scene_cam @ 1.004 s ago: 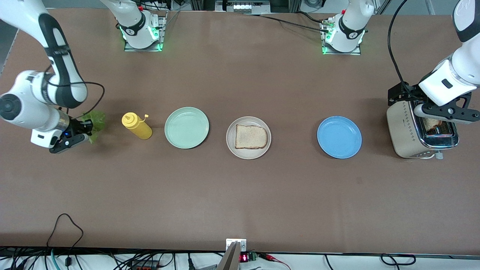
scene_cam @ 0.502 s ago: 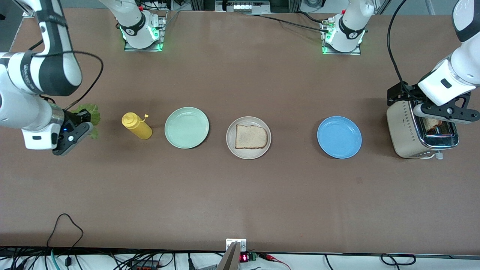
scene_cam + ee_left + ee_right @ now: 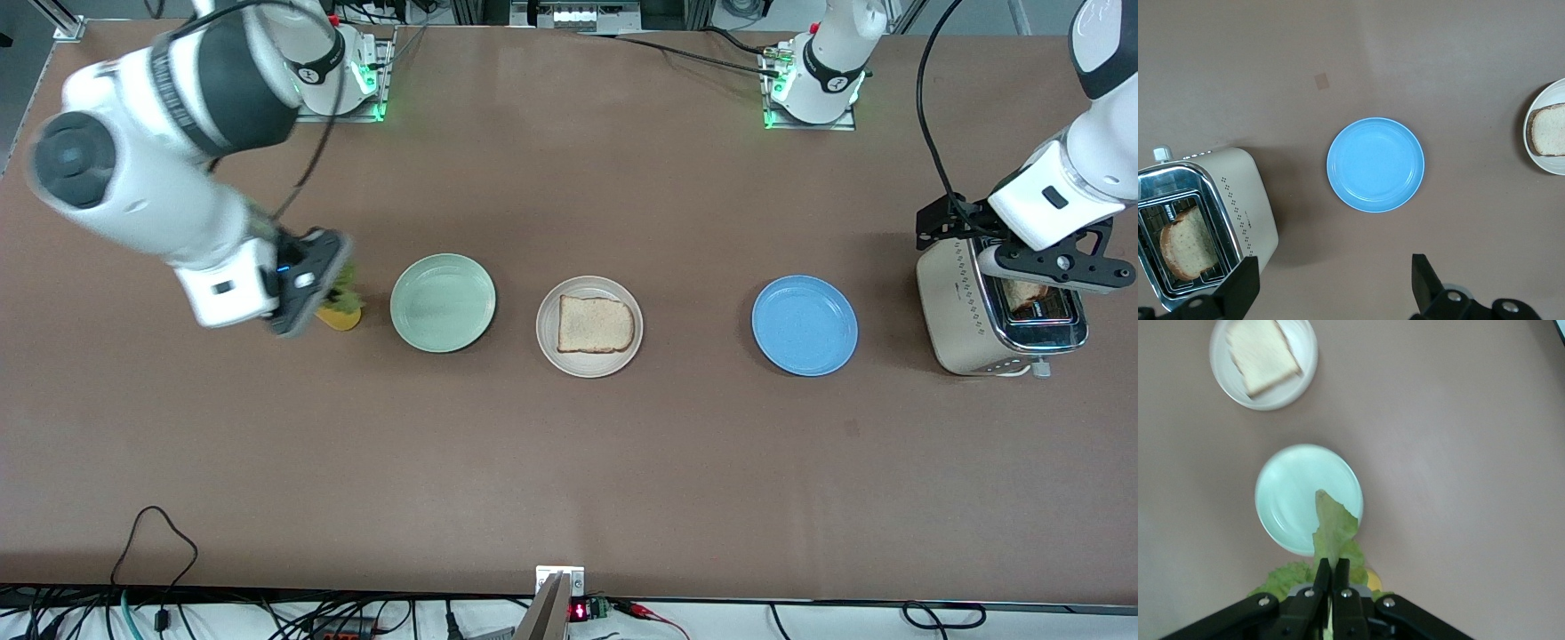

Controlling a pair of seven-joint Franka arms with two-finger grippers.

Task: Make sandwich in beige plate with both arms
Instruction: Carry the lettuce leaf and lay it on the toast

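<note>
The beige plate [image 3: 587, 366] sits mid-table with one bread slice [image 3: 596, 324] on it; the right wrist view also shows this plate [image 3: 1281, 397] and slice [image 3: 1261, 350]. My right gripper [image 3: 324, 276] hangs over the yellow bottle, shut on a crinkled green lettuce leaf [image 3: 1335, 527], whose tip points toward the mint-green plate. From the front the leaf [image 3: 344, 289] peeks out beside the fingers. My left gripper [image 3: 1053, 271] waits open above the toaster [image 3: 960, 311], nothing between its fingers [image 3: 1238, 287]. A second bread slice [image 3: 1188, 243] stands in the toaster slot.
An empty mint-green plate [image 3: 443, 302] lies between the bottle and the beige plate. An empty blue plate [image 3: 805, 324] lies between the beige plate and the toaster. The yellow squeeze bottle [image 3: 342, 317] is mostly hidden under my right gripper.
My right arm has lifted and swung from its end of the table toward the plates, carrying the lettuce to above the yellow bottle. The left arm has not moved.
</note>
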